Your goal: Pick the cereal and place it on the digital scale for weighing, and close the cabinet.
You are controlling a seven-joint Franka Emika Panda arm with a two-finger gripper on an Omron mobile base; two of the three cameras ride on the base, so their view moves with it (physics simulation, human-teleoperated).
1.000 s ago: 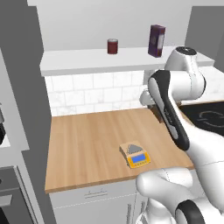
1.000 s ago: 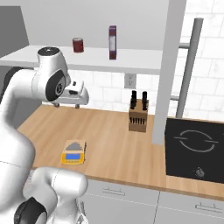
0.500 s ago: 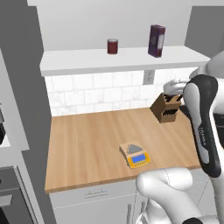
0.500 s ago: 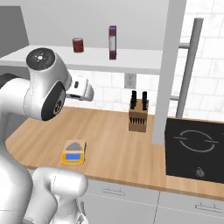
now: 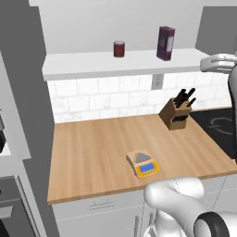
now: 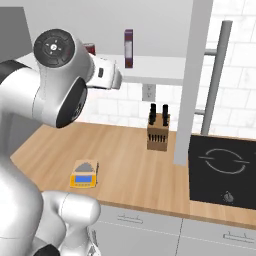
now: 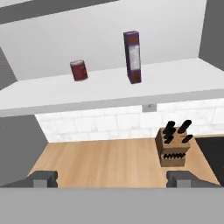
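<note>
The cereal (image 5: 166, 43) is a tall dark purple box standing upright on the white shelf (image 5: 115, 65) of the open cabinet; it also shows as the cereal (image 6: 128, 48) and the cereal (image 7: 132, 57). The yellow-orange digital scale (image 5: 144, 163) lies on the wooden counter near its front edge, seen again as the scale (image 6: 84, 174). A grey cabinet door (image 6: 192, 80) stands swung out with its silver bar handle (image 6: 217, 75). My gripper (image 7: 113, 178) is open and holds nothing. It hangs in front of the shelf, well short of the box.
A short dark red can (image 7: 78, 70) stands on the shelf left of the box. A brown knife block (image 5: 177, 113) sits at the back right of the counter (image 5: 92, 148). A black cooktop (image 6: 222, 167) lies to the right. Another grey door panel (image 5: 23, 92) stands at the left.
The arm has swung right and lifted, carrying the hand from over the counter up to shelf height. The jaws have spread slightly wider. Box, can and scale have not moved.
</note>
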